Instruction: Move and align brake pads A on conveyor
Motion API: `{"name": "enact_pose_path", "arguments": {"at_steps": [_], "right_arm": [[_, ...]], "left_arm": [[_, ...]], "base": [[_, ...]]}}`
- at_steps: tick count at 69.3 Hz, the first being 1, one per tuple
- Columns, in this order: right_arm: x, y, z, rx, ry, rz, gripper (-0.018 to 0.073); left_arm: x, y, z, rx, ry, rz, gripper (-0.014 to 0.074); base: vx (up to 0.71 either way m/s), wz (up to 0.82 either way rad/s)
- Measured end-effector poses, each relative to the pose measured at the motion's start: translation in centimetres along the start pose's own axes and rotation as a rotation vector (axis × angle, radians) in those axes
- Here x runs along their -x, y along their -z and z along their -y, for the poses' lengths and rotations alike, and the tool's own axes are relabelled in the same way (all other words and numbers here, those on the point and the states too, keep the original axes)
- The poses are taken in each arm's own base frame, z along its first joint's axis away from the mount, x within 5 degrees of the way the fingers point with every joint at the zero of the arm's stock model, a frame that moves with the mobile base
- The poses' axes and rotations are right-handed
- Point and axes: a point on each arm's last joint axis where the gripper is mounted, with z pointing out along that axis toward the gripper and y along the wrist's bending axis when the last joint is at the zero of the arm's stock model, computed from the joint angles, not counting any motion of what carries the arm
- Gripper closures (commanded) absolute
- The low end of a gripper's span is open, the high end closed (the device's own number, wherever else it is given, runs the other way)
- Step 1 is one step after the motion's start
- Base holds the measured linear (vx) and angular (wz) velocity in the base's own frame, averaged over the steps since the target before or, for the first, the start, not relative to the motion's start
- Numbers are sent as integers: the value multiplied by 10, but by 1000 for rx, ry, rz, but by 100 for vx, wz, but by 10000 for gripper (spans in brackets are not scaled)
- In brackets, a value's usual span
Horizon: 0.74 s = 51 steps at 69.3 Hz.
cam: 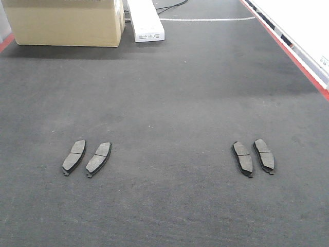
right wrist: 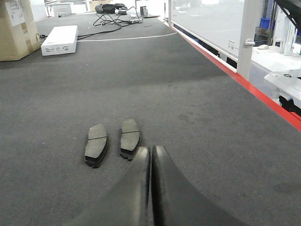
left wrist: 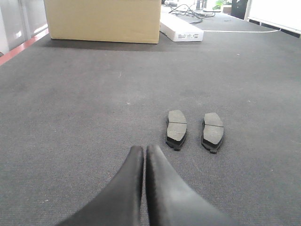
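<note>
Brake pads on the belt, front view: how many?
4. Left pair: pad and pad side by side. Right pair: pad and pad. All flat on the belt; none hidden.

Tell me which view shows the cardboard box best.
The left wrist view: the cardboard box fills the top, its front face and bottom edge on the conveyor plain. The exterior front view shows the box at top left, cut off on top. The right wrist view catches only a corner.
</note>
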Motion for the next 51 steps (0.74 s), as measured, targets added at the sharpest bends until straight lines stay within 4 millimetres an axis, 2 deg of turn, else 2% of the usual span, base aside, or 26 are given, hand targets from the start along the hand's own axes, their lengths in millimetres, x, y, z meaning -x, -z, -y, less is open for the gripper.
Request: {"name": "enact_pose_path", "arguments": {"at_steps": [51], "right_arm": [[0, 0, 0, 1, -5, -2, 571]], "left_arm": [[0, 0, 0, 0, 0, 0, 603]], "base": [[0, 0]]}}
